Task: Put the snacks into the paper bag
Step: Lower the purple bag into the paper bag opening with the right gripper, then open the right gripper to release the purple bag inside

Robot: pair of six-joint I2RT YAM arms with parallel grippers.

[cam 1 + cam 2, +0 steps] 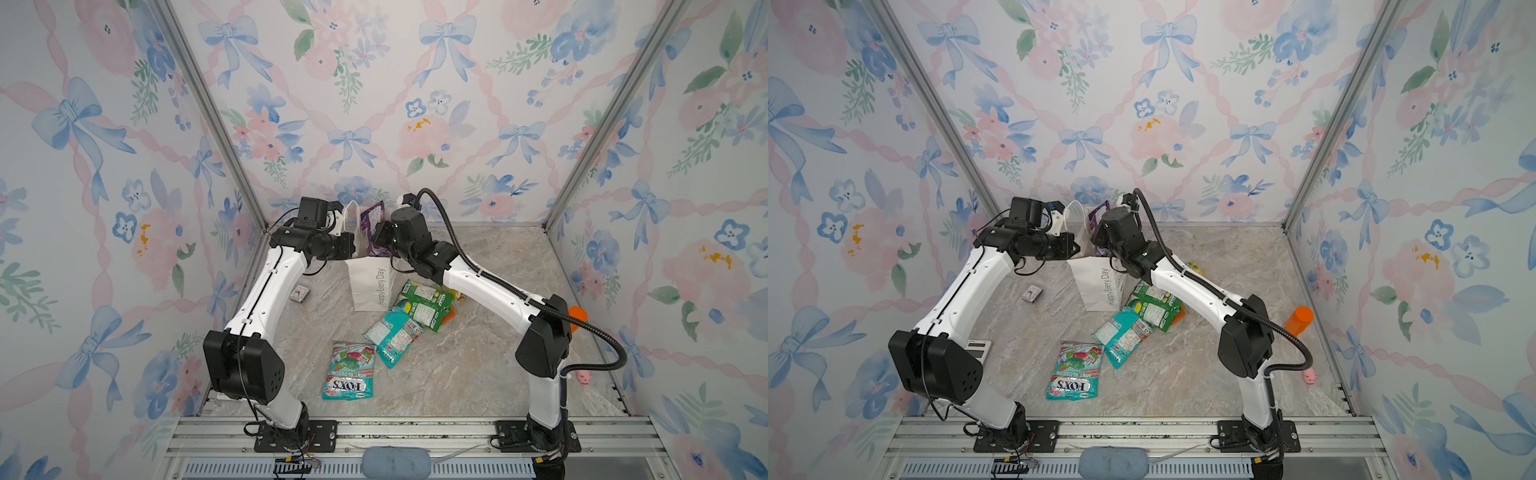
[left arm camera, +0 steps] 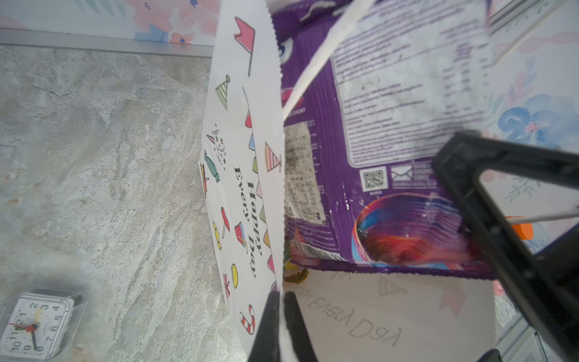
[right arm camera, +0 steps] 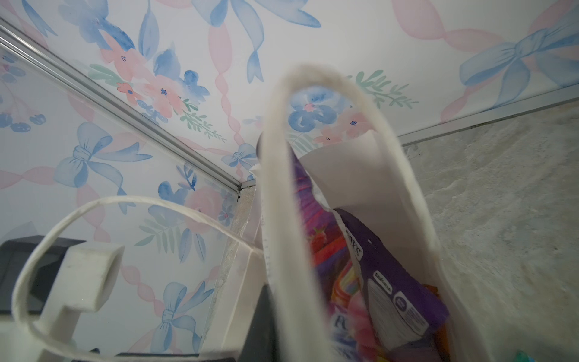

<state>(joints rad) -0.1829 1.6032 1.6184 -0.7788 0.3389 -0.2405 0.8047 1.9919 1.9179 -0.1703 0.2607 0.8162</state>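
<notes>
Two arms are seen bent over the marble table (image 1: 478, 374) in both top views, meeting at the paper bag (image 1: 370, 286), which stands upright at the middle back. Its mouth is largely covered there by the two wrists. The purple packet (image 1: 372, 224) is seen standing in it, its upper part poking above the rim. In the left wrist view the left gripper (image 2: 281, 297) is shown with its fingers pressed together on the bag's printed wall at the rim. The right gripper (image 1: 381, 241) is held at the mouth beside the purple packet; only one black finger is caught, blurred, so whether those fingers are apart cannot be told. A colourful packet (image 3: 326, 250) deeper in the bag is shown by the right wrist view alone, partly behind a blurred cord handle (image 3: 404, 169). Right of the bag the green packet (image 1: 424, 305) lies half under the right arm, over an orange edge that cannot be identified. A teal packet (image 1: 395, 334) and the teal FOX'S mint packet (image 1: 349, 370) lie nearer the front. The white calculator (image 1: 978, 349) is seen in a top view only, and the orange-capped bottle (image 1: 1299, 320) is plain there. A small clock (image 2: 34, 322) is cut off at the frame corner.
</notes>
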